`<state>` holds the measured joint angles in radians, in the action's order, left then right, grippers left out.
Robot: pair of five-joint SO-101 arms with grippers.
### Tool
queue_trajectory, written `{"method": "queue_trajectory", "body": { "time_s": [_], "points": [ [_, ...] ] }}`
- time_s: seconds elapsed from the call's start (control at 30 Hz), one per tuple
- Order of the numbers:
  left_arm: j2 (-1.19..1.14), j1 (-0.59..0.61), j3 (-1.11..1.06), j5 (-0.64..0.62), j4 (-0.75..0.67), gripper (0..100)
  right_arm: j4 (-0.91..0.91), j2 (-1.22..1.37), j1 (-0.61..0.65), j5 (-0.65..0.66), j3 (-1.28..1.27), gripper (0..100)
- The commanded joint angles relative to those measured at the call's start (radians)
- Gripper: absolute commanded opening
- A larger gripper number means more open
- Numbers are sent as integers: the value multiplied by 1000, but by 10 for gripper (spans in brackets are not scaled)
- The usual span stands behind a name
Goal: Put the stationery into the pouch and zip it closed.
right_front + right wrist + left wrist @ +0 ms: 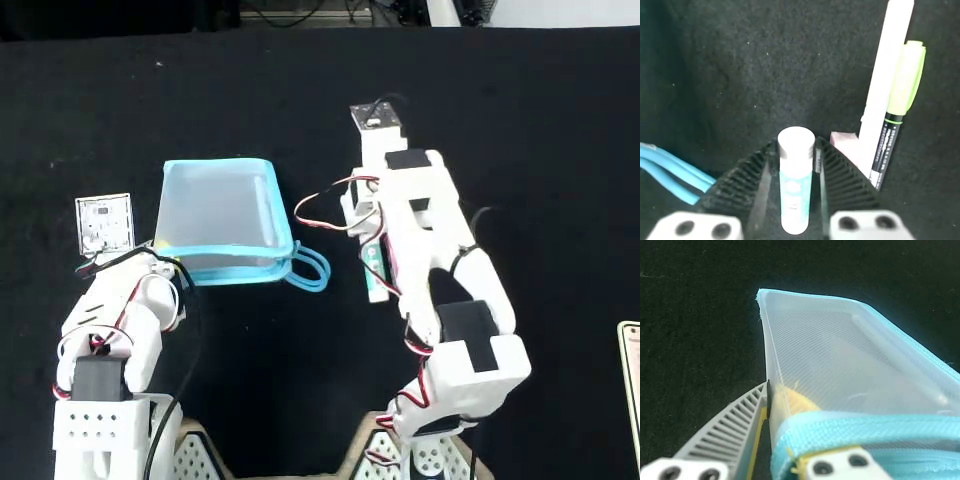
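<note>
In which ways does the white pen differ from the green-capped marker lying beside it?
The white pen is white all along; the marker has a lime-green cap on a dark barrel. They are offset lengthwise: the white pen reaches beyond the marker's cap, while the marker's barrel end juts past the pen's other end. Both lie flat on the black table, close side by side and parallel.

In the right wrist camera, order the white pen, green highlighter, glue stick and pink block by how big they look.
1. white pen
2-3. green highlighter and glue stick look alike. The stick is nearest the camera, so these two are left unranked.
4. pink block, partly hidden
</note>
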<state>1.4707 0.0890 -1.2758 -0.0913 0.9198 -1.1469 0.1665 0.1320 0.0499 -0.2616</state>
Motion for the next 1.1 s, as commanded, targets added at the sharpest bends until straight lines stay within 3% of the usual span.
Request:
{"method": "queue_trajectory", "body": {
  "time_s": [0.0, 0.2, 0.6, 1.07],
  "points": [
    [14, -2, 19, 9, -15, 30, -31, -18, 18, -28, 31, 104],
    [14, -2, 19, 9, -15, 30, -38, -18, 18, -34, 30, 175],
    [14, -2, 19, 9, -15, 30, -3, -15, 18, -35, 25, 166],
    [14, -2, 19, 9, -15, 30, -48, 205, 17, -31, 177, 166]
  ]
}}
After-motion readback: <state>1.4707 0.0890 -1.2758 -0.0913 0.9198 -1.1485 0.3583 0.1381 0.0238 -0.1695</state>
